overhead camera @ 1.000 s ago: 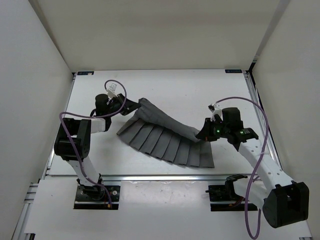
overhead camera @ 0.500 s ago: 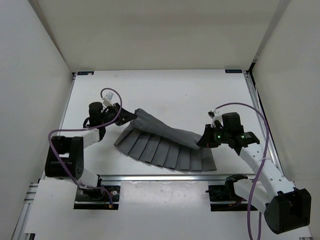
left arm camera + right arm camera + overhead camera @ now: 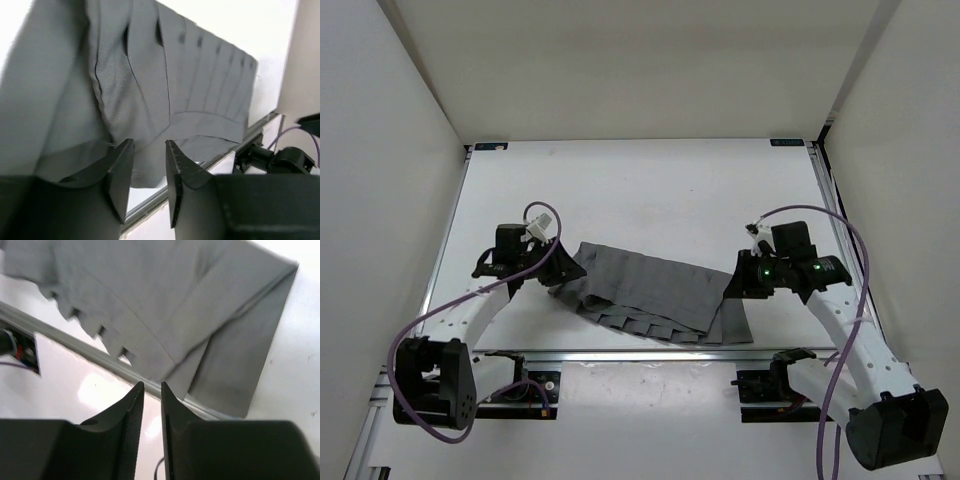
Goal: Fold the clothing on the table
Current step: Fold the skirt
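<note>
Left end effector (image 3: 150,146) parted, right end effector (image 3: 152,386) slightly parted, low over clothing (image 3: 650,288)

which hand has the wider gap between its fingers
The left hand: its fingers stand clearly apart over the grey pleated skirt, while the right hand shows only a narrow slit.

**One skirt, one table, two arms**

A single piece of dark grey pleated clothing (image 3: 650,288) lies on the one white table (image 3: 650,185), toward its near edge. There are two arms, the left arm (image 3: 460,315) and the right arm (image 3: 850,330). They carry two grippers, the left gripper (image 3: 149,145) and the right gripper (image 3: 152,386). Each gripper has two fingers (image 3: 120,175), four in all. There are two purple cables, the left cable (image 3: 450,437) and the right cable (image 3: 810,209). One metal rail (image 3: 640,352) lines the table's near edge, and three white walls (image 3: 640,70) stand at the other edges.
</note>
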